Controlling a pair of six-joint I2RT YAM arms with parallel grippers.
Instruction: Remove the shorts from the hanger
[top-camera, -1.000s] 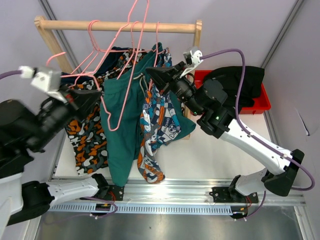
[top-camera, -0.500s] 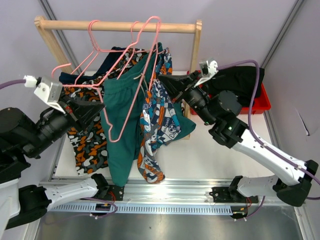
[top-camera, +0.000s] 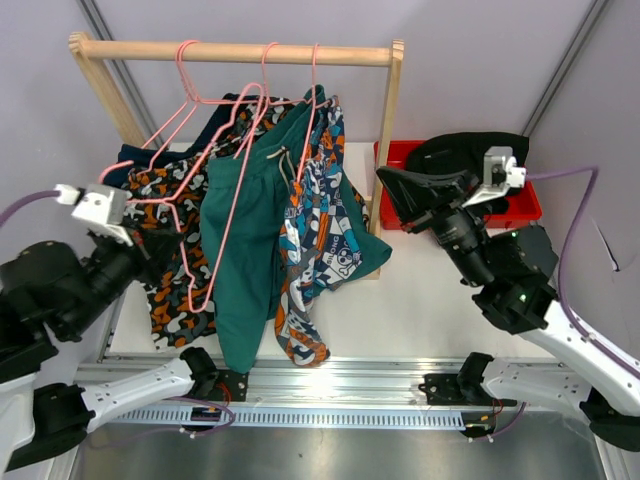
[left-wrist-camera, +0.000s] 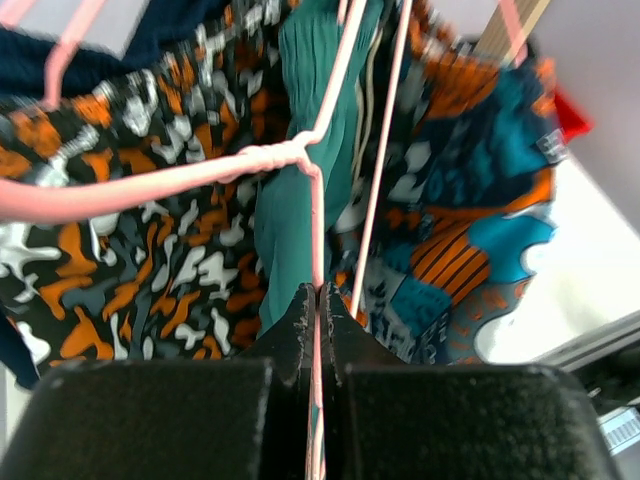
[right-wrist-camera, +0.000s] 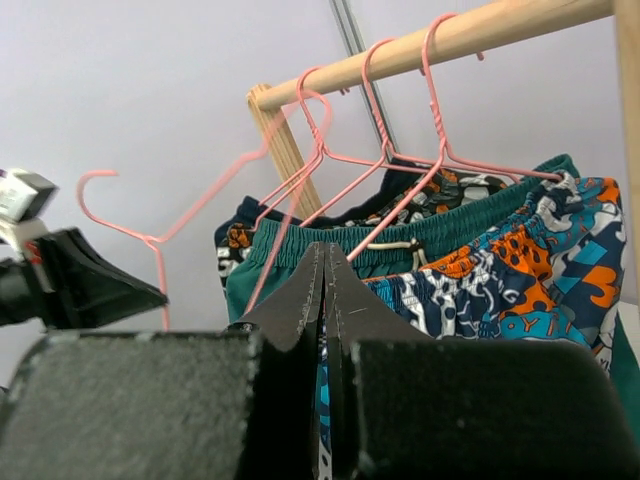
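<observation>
Top external: right hand (top-camera: 385, 178) (fingers together), open room beside cartoon-print shorts (top-camera: 335, 240)

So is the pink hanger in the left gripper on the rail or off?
Off. The pink hanger pinched in the left gripper has its hook in free air, away from the wooden rail.
</observation>
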